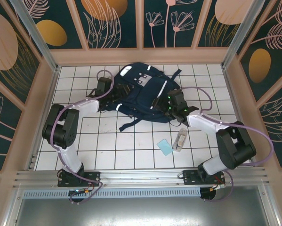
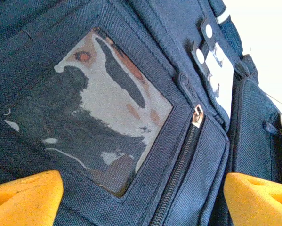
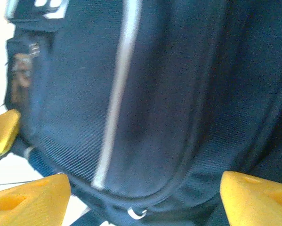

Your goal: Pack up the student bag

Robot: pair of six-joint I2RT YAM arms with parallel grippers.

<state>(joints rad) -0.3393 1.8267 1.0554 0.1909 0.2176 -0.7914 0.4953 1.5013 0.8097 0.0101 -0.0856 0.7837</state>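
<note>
Bag (image 1: 141, 92) lies flat, far-centre of bench (image 1: 131, 141). L pincer (image 2: 141, 197) and R pincer (image 3: 141, 197) flank it, both wide apart, empty. Tip: L nips zip pull (image 2: 197, 116) squarely; R pins fabric.

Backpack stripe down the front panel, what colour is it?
Silvery white stripe on the navy backpack; best in the right wrist view.

A white-tiled surface (image 1: 112, 141) with dark grid lines lies in bright, even light, boxed in by peach framing (image 1: 141, 55). Dark teal wall panels (image 1: 152, 35) painted with orange discs and pale botanical drawings rise at 9, 12 and 3 o'clock. An aluminium rail (image 1: 141, 175) spans 6 o'clock.
</note>
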